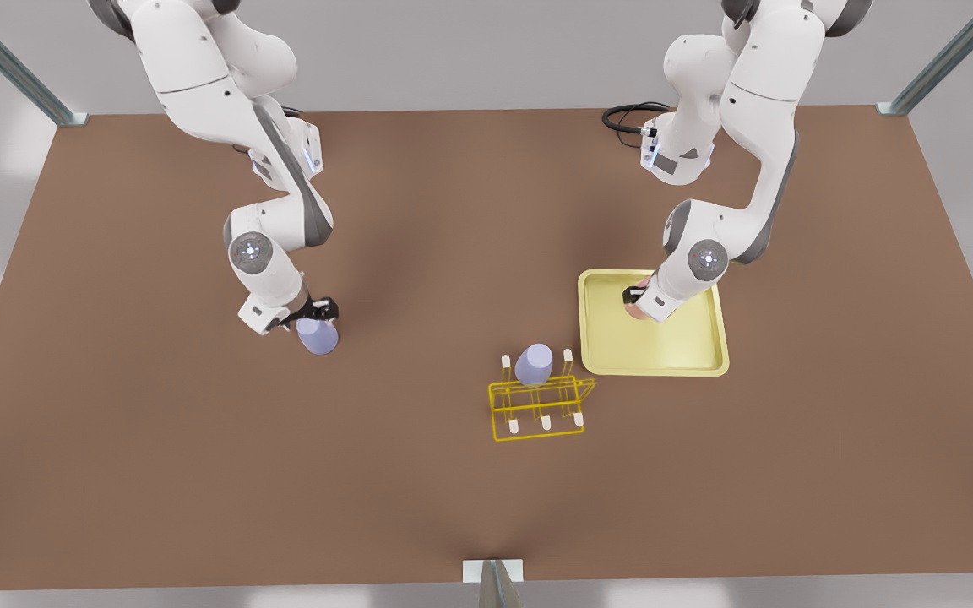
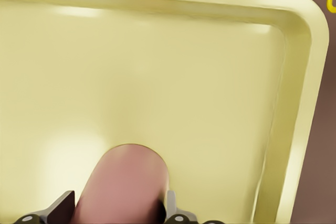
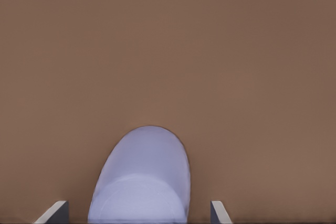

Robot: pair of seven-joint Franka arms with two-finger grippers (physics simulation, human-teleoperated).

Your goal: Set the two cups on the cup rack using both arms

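Note:
The pale pink cup (image 1: 635, 312) (image 2: 123, 182) is in the back-left corner of the pale-yellow tray (image 1: 672, 350). My left gripper (image 1: 634, 297) (image 2: 118, 211), on the arm at the front view's right, is shut on it, a finger pressed against each side. A lavender cup (image 1: 317, 335) (image 3: 142, 177) stands on the bare table at the front view's left. My right gripper (image 1: 311, 314) (image 3: 137, 212) straddles it, open, with a gap between each finger and the cup. The bright-yellow wire cup rack (image 1: 537, 409) stands near the middle front.
A second lavender cup (image 1: 533, 365) sits upside down on a back peg of the rack. The tray's raised rim (image 2: 299, 77) surrounds the pink cup. A black cable (image 1: 626, 116) lies at the table's far edge. Brown tabletop stretches between the arms.

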